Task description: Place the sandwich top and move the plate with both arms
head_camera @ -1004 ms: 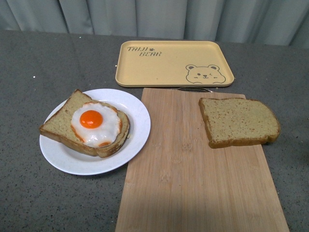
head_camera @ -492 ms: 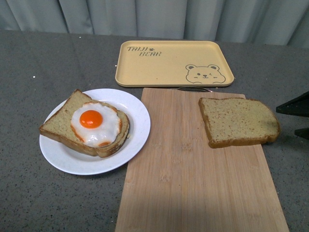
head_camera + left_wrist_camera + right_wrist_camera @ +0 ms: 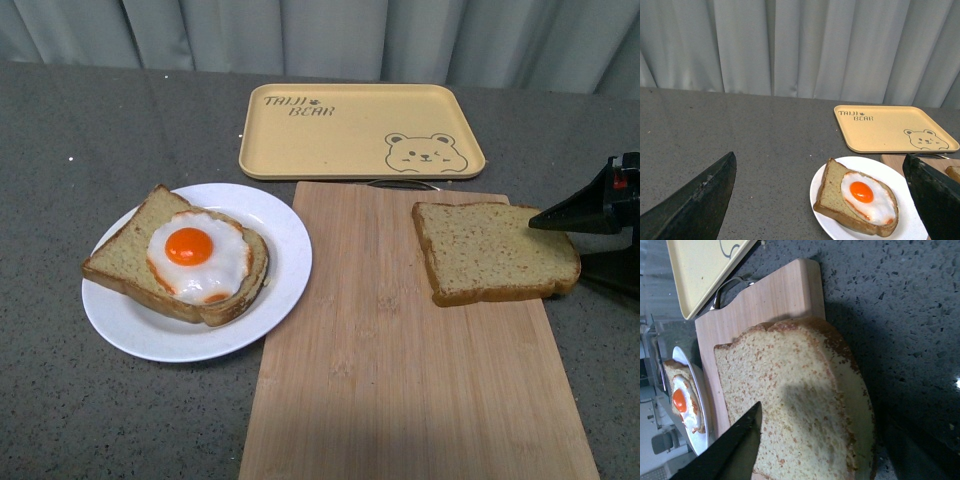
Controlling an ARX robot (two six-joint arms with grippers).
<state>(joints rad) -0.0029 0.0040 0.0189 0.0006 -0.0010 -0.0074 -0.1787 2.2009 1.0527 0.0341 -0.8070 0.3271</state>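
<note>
The sandwich top (image 3: 490,252) lies flat on the far right part of a wooden cutting board (image 3: 400,380). Its rounded end sticks out past the board's right edge over the grey worktop (image 3: 90,400).

Only the tip of the right pincer (image 3: 565,248) enters the front view, cut off by the right edge. Its 2 fingers stand apart and hold nothing. The upper one reaches over the bread's rounded end, and the lower one sits just beside the crust and merges with dark shadow, so its outline is hard to follow. In the right wrist view 1 finger casts a shadow on the crumb. Whether any finger touches the bread cannot be told.

The plate (image 3: 285,285) rests on the worktop, touching or slightly overlapping the board's left edge. It carries another bread slice (image 3: 120,262) topped with a fried egg (image 3: 195,252).

The left pincer (image 3: 810,200) shows only in its own wrist view, as 2 dark fingers spread wide, with nothing between them, above the worktop near the plate. Its far finger hides most of the board, and only a sliver of the sandwich top shows there.

A yellow tray (image 3: 350,130) with a bear drawing lies beyond the board. A metal loop (image 3: 400,184) at the board's far end is partly hidden.
</note>
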